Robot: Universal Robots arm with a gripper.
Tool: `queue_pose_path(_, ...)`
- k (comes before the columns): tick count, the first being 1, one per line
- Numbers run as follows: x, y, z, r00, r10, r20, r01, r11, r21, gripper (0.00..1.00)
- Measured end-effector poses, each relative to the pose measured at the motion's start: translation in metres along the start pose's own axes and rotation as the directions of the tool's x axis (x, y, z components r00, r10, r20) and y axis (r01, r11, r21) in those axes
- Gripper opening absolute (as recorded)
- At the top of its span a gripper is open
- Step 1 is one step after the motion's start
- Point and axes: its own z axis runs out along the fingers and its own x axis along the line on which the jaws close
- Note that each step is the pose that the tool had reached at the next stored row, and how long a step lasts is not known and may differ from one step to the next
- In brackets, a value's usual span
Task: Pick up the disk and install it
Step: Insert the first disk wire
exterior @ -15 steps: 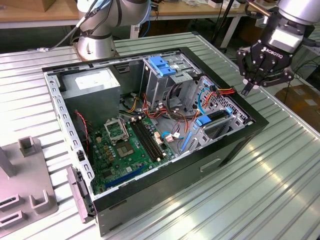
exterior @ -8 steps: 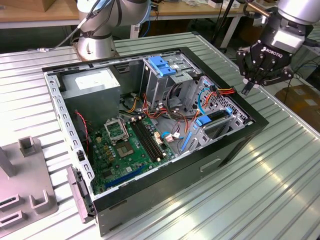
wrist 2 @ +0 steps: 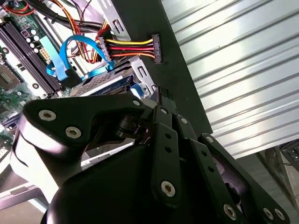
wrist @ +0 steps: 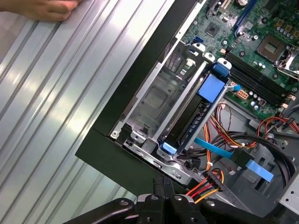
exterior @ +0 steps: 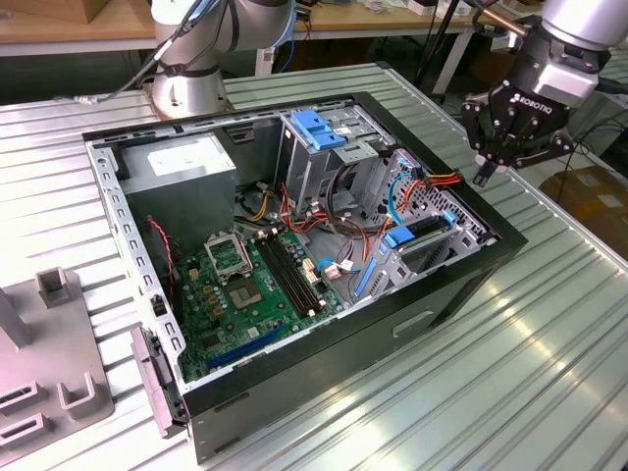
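Observation:
The disk [exterior: 424, 228] sits edge-up in the metal drive bay at the corner of the open computer case [exterior: 118, 211] on the exterior view's right, its blue plastic frame showing. In both wrist views the disk [wrist: 189, 119] [wrist 2: 110, 83] stands in the bay slot, apart from the fingers. My gripper [exterior: 483, 177] hangs above the case's rim on that side, shut with nothing between its fingers. Its fingertips [wrist: 161, 183] [wrist 2: 161, 97] are pressed together beside a loose power connector [wrist 2: 154, 48].
Inside the case are a grey power supply box [exterior: 182, 167], a tall cage with a blue handle [exterior: 319, 128], the motherboard [exterior: 250, 285] and blue and coloured cables [exterior: 402, 186]. A grey fixture [exterior: 49, 363] lies on the ribbed table. A hand [wrist: 46, 9] rests on the table.

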Motion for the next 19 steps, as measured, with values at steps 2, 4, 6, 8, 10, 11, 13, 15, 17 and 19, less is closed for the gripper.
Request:
queue_pose_path(2,-0.0008,-0.0005,0.0008,0.9996,-0.029,-0.0008,0.029,0.9996,0.0022,0.11)
queue_pose_path(4,-0.0014,-0.0009,0.0013,0.999,-0.046,-0.0014,0.046,0.9989,0.0033,0.11)
queue_pose_path(6,-0.002,-0.0015,0.0018,0.9979,-0.065,-0.0019,0.065,0.9979,0.0043,0.11)
queue_pose_path(8,-0.0028,-0.0027,0.0026,0.9958,-0.091,-0.0021,0.091,0.9958,0.0053,0.11)
queue_pose_path(10,-0.0031,-0.004,0.0031,0.9941,-0.109,-0.0021,0.109,0.994,0.0058,0.11)
queue_pose_path(11,-0.0034,-0.0047,0.0034,0.9928,-0.12,-0.0023,0.12,0.9928,0.006,0.17)
queue_pose_path(13,-0.0043,-0.0058,0.0038,0.9908,-0.135,-0.0024,0.135,0.9908,0.0064,0.24)
queue_pose_path(15,-0.0053,-0.007,0.0041,0.9887,-0.15,-0.0025,0.15,0.9887,0.0069,0.24)
queue_pose_path(17,-0.0066,-0.0086,0.0047,0.985,-0.173,-0.0025,0.173,0.9849,0.0074,0.25)
queue_pose_path(19,-0.0084,-0.0102,0.0055,0.9816,-0.191,-0.0026,0.191,0.9816,0.0079,0.31)
